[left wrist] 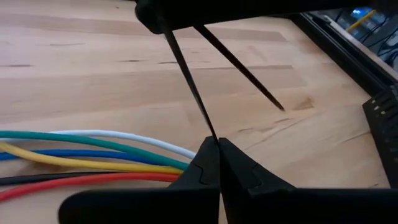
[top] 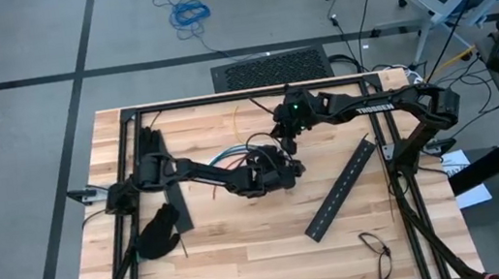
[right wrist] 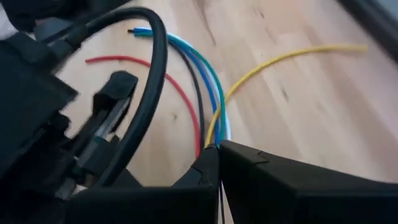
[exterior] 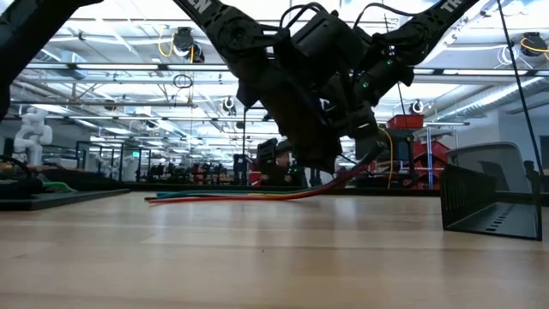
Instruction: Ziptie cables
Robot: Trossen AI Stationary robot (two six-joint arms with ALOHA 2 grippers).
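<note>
Light wood butcher-block tabletop (top: 245, 248) inside a black frame, grey floor around it; low view looks across into a big lab with ceiling light strips and a white humanoid figure (exterior: 33, 129) far off on the picture's left

Both arms meet just above mid-table. Left gripper (top: 286, 175) sits directly under and beside the right gripper (top: 285, 134), nearly touching in the high view. Right arm's forearm reads "TROSSEN" (top: 374, 107) in white; part of the same lettering shows on the arms in the low view

Left gripper (left wrist: 217, 163): fingers pressed together, clamped on a ziptie (left wrist: 189, 87), a thin dark strip that runs up from the fingertips to the dark body above. A second thin dark strip (left wrist: 239, 65) angles away beside it, free end over bare wood

Right gripper (right wrist: 219, 163): fingers together, pinching the cables (right wrist: 208, 102) where they converge at its tips. From that point the wires fan out ahead of it: red, black, blue, green, with a yellow one curving off on its own. A thick black hose (right wrist: 146, 93) from the other arm loops across that view

Cables in the left wrist view (left wrist: 93, 158) lie on the wood and run in to the side of the left fingertips: white, green, blue, yellow, black, red. In the low view the bundle (exterior: 232, 196) lies flat on the table and lifts at the gripper end

Off to the right gripper's side: a long black slotted bar (top: 340, 188) lying diagonally. A second bar (top: 166, 185) and a black glove (top: 158, 235) lie near the left arm's base. Eyeglasses (top: 375, 249) near the table's front edge
</note>
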